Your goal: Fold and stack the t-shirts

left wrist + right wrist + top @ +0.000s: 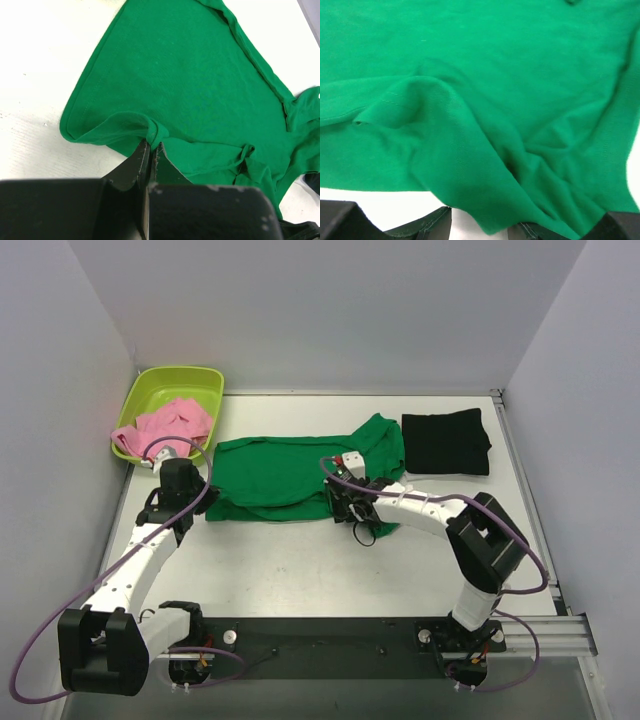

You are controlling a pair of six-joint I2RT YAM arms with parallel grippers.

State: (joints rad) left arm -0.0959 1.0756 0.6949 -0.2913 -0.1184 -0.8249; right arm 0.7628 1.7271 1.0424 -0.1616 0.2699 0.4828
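The bright green t-shirt (290, 475) lies spread across the middle of the table, bunched at its right end. My left gripper (203, 502) is at the shirt's near left corner. In the left wrist view the gripper (151, 145) is shut on a rolled bit of the green t-shirt's (190, 85) hem. My right gripper (345, 502) is over the shirt's near right part. In the right wrist view the gripper (480, 227) is open, with a fold of the green t-shirt (470, 125) hanging between its fingers. The black t-shirt (446, 442) lies folded at the back right. The pink t-shirt (165, 428) is crumpled in the tub.
A lime-green plastic tub (170, 380) stands at the table's back left corner, beside the left wall. Grey walls close in the left, back and right sides. Purple cables loop from both arms.
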